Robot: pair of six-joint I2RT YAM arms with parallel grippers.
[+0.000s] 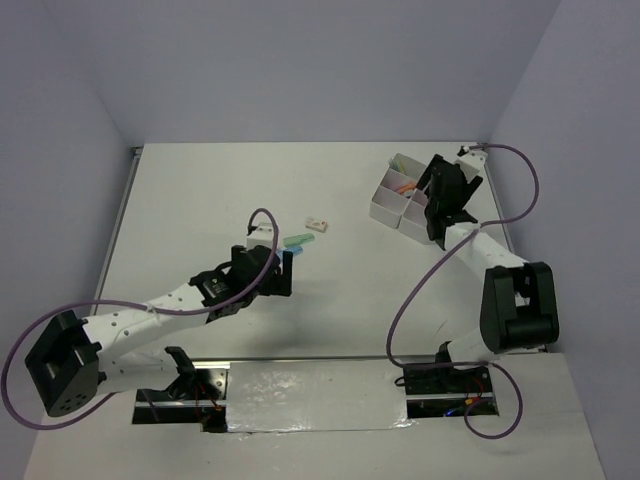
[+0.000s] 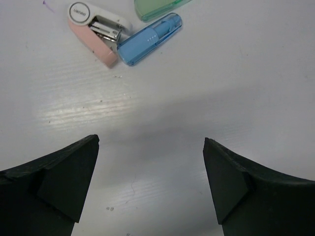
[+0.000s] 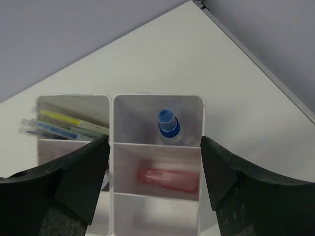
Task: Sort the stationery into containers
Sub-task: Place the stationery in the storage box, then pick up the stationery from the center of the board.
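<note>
The white divided tray (image 1: 390, 205) stands at the back right. My right gripper (image 1: 434, 200) hovers over it, open and holding nothing. In the right wrist view the right gripper (image 3: 154, 141) straddles the tray (image 3: 157, 97). A pink marker (image 3: 167, 180) lies in the compartment below it, a blue-capped item (image 3: 168, 128) stands in the one beyond, and thin pens (image 3: 64, 127) lean in the left one. My left gripper (image 1: 286, 264) is open near mid-table, just short of a green piece (image 1: 297, 240). Ahead of the left gripper (image 2: 151, 142) lie a blue capped piece (image 2: 150, 38), a pink-and-white stapler (image 2: 97, 30) and the green piece (image 2: 157, 7).
The table's right edge (image 3: 275, 81) runs close beside the tray, with the grey wall behind. The stapler (image 1: 318, 224) lies against the blue piece, on the side away from the tray. Purple cables loop beside both arms.
</note>
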